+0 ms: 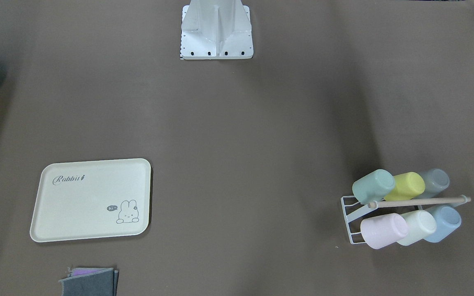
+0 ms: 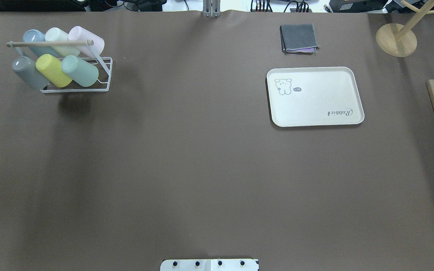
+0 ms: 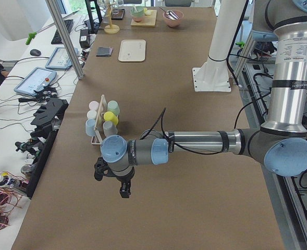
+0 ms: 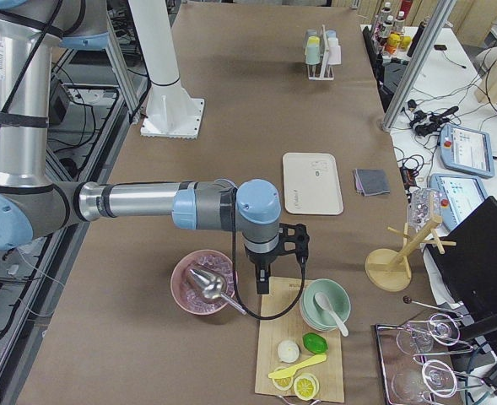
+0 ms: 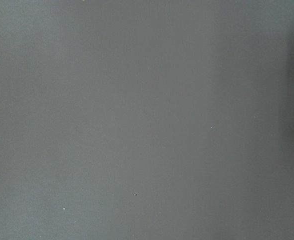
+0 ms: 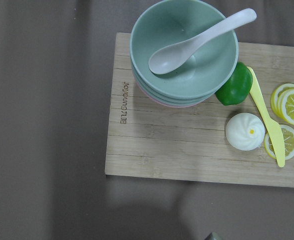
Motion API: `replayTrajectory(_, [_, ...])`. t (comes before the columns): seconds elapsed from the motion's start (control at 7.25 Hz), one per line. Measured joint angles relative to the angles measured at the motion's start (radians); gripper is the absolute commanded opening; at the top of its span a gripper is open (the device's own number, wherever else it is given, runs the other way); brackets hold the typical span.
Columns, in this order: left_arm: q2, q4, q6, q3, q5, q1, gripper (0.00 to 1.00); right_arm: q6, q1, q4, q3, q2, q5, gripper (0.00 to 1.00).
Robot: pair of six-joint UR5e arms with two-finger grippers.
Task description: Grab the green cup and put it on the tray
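The green cup (image 1: 373, 186) lies tilted on a white wire rack (image 1: 347, 213), end cup of the row nearer the robot, beside a yellow cup (image 1: 405, 186). It also shows in the overhead view (image 2: 79, 70) and the two side views (image 3: 113, 107) (image 4: 313, 52). The cream tray (image 1: 89, 197) (image 2: 315, 101) with "Rabbit" lettering lies bare, far across the table from the rack. My left gripper (image 3: 111, 182) hangs over bare table short of the rack; I cannot tell if it is open. My right gripper (image 4: 278, 261) hovers over a wooden board; I cannot tell its state.
The rack also holds pink, cream, blue and grey cups. A folded grey cloth (image 2: 299, 37) lies beyond the tray. A wooden stand (image 2: 396, 39) and a cutting board (image 6: 186, 150) with stacked bowls (image 6: 184, 50), lemon slices and a bun sit at the right end. A pink bowl (image 4: 202, 283) stands beside it.
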Motion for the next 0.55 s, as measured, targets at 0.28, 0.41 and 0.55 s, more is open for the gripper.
replayTrajectory(0.28, [-0.009, 0.129, -0.069, -0.138, 0.007, 0.01, 0.98, 0.072, -0.024, -0.001, 0.017, 0.031, 0.031, 1.0])
replayTrajectory(0.41, [-0.02, 0.212, -0.151, -0.244, 0.008, 0.042, 0.98, 0.161, -0.076, -0.001, 0.019, 0.068, 0.048, 1.0])
replayTrajectory(0.55, [-0.04, 0.251, -0.27, -0.334, 0.009, 0.108, 0.98, 0.219, -0.144, -0.001, 0.009, 0.116, 0.052, 1.0])
